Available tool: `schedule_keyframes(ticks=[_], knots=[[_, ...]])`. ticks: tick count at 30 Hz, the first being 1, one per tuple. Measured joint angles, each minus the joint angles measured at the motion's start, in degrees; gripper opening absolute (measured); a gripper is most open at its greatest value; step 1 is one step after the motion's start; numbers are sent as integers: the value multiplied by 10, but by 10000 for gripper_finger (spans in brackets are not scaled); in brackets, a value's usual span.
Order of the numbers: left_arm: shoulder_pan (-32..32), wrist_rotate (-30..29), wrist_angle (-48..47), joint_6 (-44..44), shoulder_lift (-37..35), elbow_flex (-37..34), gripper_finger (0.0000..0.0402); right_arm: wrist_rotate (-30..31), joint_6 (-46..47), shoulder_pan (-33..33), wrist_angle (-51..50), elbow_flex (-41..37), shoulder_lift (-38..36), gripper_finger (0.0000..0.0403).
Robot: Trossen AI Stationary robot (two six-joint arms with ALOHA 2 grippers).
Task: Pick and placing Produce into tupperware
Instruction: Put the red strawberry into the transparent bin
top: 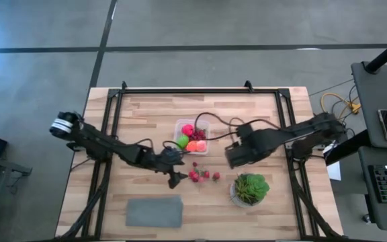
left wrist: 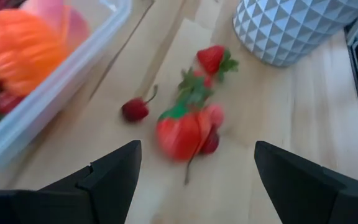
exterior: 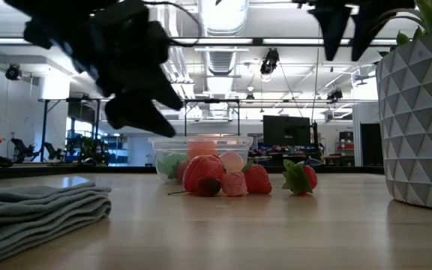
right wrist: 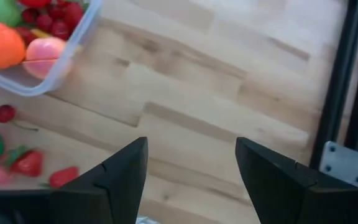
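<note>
The clear tupperware (top: 192,136) stands mid-table and holds lime-green, orange (left wrist: 17,43), pink and small red pieces of produce. Several loose strawberries and a small cherry (top: 201,175) lie on the wood just in front of it; in the left wrist view a red piece (left wrist: 182,132) lies among them. My left gripper (top: 176,177) hangs open just left of this cluster, slanting down toward it, its fingers (left wrist: 114,171) apart and touching nothing. My right gripper (top: 235,157) is raised to the right of the tupperware, open and empty (right wrist: 191,144).
A leafy green plant in a white faceted pot (top: 250,189) stands right of the loose fruit, close to the near edge. A folded grey mat (top: 154,211) lies near the front left. A black frame (right wrist: 344,87) runs along the table's edges.
</note>
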Motion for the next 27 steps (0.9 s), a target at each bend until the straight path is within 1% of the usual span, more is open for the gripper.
schedule_keyframes(ticks=[4, 6, 11, 15, 17, 21, 25, 27], knots=[[0, 0, -8, -14, 50, 55, 299, 21, 6, 4, 3, -63, -67, 235], [0, -1, -27, -23, 72, 83, 299, 28, 5, 4, 6, -95, -98, 235], [0, -2, -125, -76, 117, 149, 299, 35, 4, 4, 36, -172, -164, 235], [0, -3, -181, -136, 146, 187, 299, 35, 3, 4, 95, -231, -206, 235], [0, -2, -198, -160, 156, 200, 299, 35, 2, 4, 130, -259, -222, 235], [0, 0, -200, -165, 159, 207, 299, 35, -5, 4, 183, -301, -241, 235], [0, -14, -200, -159, 158, 207, 299, 35, -6, 4, 193, -324, -245, 235], [0, -23, -200, -138, 158, 205, 299, 35, -6, 4, 193, -330, -243, 235]])
